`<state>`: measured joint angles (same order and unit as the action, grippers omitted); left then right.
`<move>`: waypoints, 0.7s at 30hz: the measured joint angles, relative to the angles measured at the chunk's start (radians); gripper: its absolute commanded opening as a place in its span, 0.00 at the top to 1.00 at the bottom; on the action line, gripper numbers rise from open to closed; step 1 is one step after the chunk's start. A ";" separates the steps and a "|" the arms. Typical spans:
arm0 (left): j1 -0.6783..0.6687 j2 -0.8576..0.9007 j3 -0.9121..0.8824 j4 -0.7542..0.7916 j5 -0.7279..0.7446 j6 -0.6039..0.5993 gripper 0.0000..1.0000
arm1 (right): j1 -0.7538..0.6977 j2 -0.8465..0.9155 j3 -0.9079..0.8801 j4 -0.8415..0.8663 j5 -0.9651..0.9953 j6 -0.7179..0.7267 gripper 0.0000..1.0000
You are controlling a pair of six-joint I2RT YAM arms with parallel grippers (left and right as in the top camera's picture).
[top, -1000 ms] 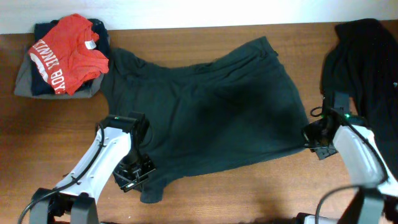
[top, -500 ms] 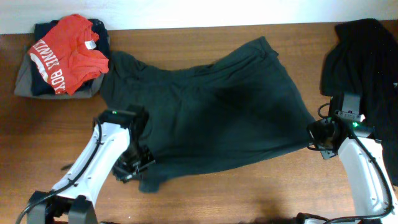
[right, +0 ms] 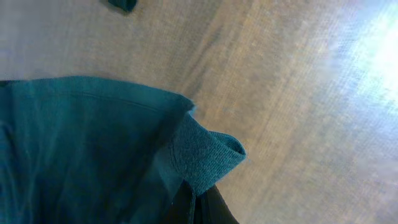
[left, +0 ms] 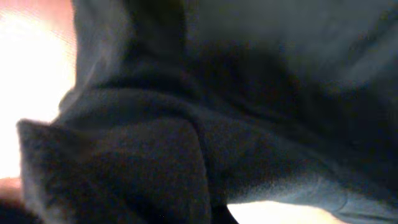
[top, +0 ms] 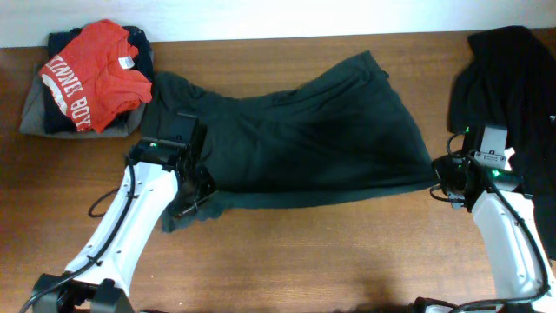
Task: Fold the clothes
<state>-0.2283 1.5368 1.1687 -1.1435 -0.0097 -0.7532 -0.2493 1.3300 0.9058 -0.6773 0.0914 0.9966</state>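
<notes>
The clothes, a large dark T-shirt (top: 313, 143), lie plain side up across the middle of the table, no lettering showing. My left gripper (top: 193, 198) is shut on the shirt's near left edge, and a sleeve end hangs below it. In the left wrist view dark cloth (left: 249, 124) fills the frame and hides the fingers. My right gripper (top: 437, 184) is shut on the shirt's near right corner. In the right wrist view that corner (right: 208, 155) curls over the dark fingertips (right: 219, 210) of the right gripper (right: 202, 211), above bare wood.
A red tee with white lettering (top: 95, 74) lies on a stack of dark and grey garments at the back left. A heap of black cloth (top: 508, 78) covers the back right corner. Bare wooden table (top: 347, 261) runs along the front.
Both grippers have moved away from the front edge toward the back, carrying the shirt's near hem with them. The left one moved further. The hem now lies higher up the table.
</notes>
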 measured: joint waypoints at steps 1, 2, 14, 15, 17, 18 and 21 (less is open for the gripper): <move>0.000 0.000 0.000 0.018 -0.005 0.000 0.97 | 0.000 0.010 0.000 0.014 -0.005 0.001 0.96; 0.000 0.000 0.000 0.032 -0.012 0.000 0.96 | 0.000 0.020 0.000 0.027 -0.010 0.001 0.96; 0.000 0.000 0.000 0.129 -0.124 0.000 0.94 | 0.021 0.188 0.000 0.242 -0.096 0.002 0.96; 0.000 0.001 0.000 0.139 -0.132 0.000 0.93 | 0.030 0.197 0.000 0.256 -0.098 0.002 0.96; 0.000 0.004 0.000 0.156 -0.146 0.000 0.92 | 0.050 0.214 0.000 0.290 -0.099 0.003 0.96; 0.000 0.009 0.000 0.166 -0.150 0.000 0.92 | 0.062 0.225 0.001 0.307 -0.101 0.002 0.96; 0.000 0.039 0.000 0.188 -0.161 0.000 0.92 | 0.089 0.255 0.001 0.343 -0.101 0.003 0.96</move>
<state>-0.2283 1.5761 1.1690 -0.9554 -0.1703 -0.7532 -0.1600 1.5848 0.9070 -0.3344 -0.0097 0.9993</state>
